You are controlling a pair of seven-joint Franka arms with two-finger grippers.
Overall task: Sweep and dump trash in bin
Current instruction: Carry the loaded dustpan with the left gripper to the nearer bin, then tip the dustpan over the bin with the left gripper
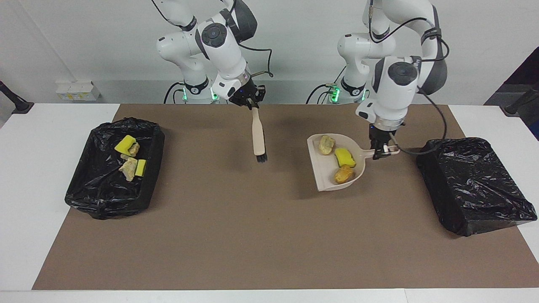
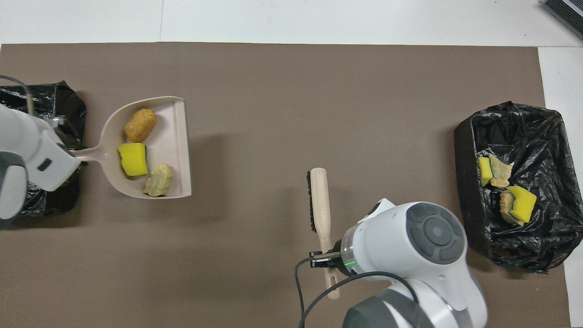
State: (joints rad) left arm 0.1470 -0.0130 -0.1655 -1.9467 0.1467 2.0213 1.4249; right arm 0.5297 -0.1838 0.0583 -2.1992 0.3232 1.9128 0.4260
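Left gripper [image 1: 382,152] is clamping the dustpan [image 1: 326,172] by its handle, holding it lifted over the brown mat [image 1: 236,235], just beside the closed black bin [image 1: 471,185] at the left arm's end of the surface. Three pieces of trash are sitting in the pan: a beige chunk [image 1: 326,144], a yellow-green sponge piece [image 1: 345,157] and a brown lump [image 1: 344,174]. Right gripper [image 1: 252,103] is clamped on the brush [image 1: 258,136] handle, brush hanging bristles-down over the mat middle, well apart from the dustpan. The open black bin [image 1: 147,181] at the right arm's end is holding the rest of the trash [image 1: 130,162]: yellow sponge bits and beige chunks
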